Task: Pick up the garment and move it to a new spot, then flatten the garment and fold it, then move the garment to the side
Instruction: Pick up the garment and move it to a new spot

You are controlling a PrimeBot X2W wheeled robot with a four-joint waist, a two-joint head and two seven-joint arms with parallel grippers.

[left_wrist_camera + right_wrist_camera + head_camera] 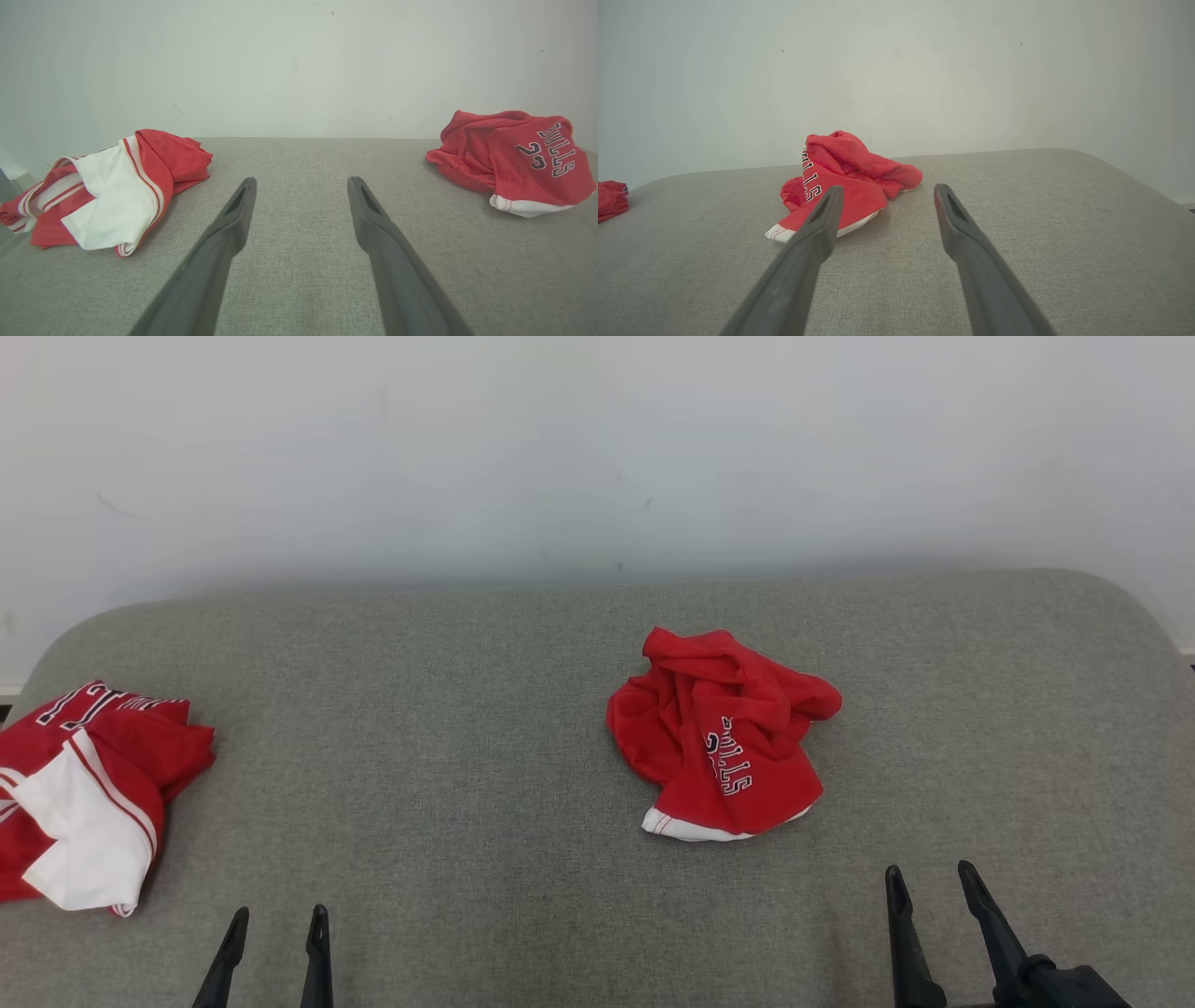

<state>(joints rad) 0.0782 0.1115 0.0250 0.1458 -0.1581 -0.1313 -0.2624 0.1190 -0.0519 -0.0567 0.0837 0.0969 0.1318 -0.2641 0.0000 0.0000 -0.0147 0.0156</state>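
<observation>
Red crumpled garment [724, 737] is lying ahead and leftward of my right end effector [930, 868], the nearer one; it and the left end effector [281, 909] are gaping wide, holding nothing.

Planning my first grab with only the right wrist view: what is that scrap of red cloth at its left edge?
Observer: A second crumpled red-and-white jersey, at the left end of the grey fabric surface, apart from the crumpled red BULLS jersey.
Operator: Is the left gripper on it?
Observer: No, the left gripper sits to its right, jaws open, holding nothing.
</observation>
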